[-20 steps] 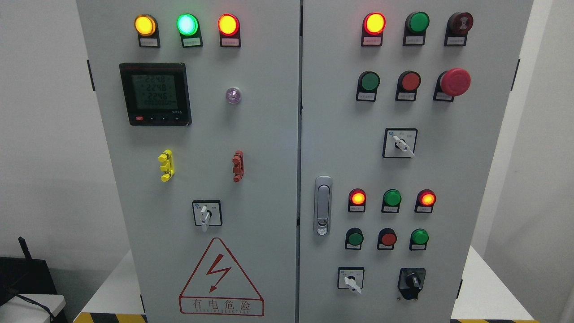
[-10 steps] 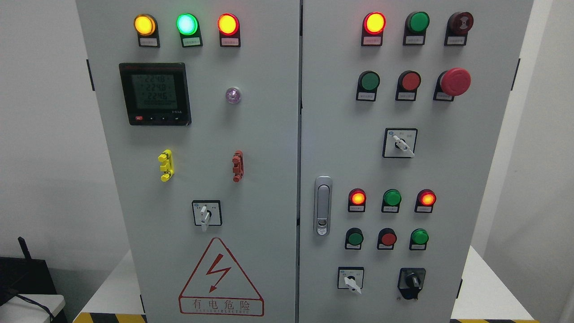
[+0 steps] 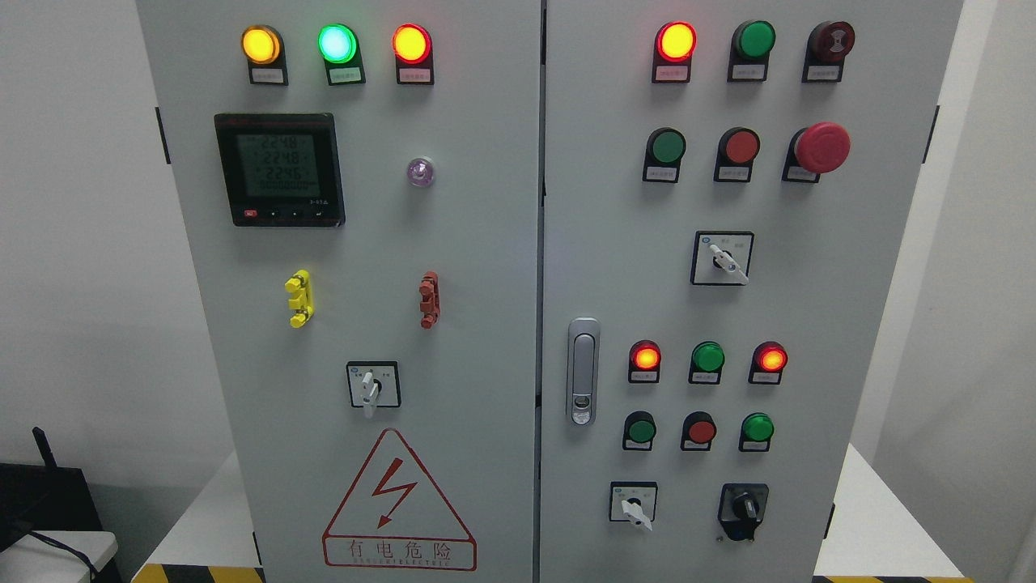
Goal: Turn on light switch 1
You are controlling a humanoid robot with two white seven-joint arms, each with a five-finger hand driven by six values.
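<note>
A grey two-door electrical cabinet filled the frame, and neither robot hand was in view, so their state could not be told. Which control was light switch 1 could not be told, as the labels were too small to read. On the right door, a row of small lamps sat at lower right, the outer two glowing red, with three push buttons just beneath. A digital meter showed at upper left.

Pale grey steel cabinet glows with yellow, green and red lamps; red lightning triangle below, yellow-black hazard stripes underneath.
</note>
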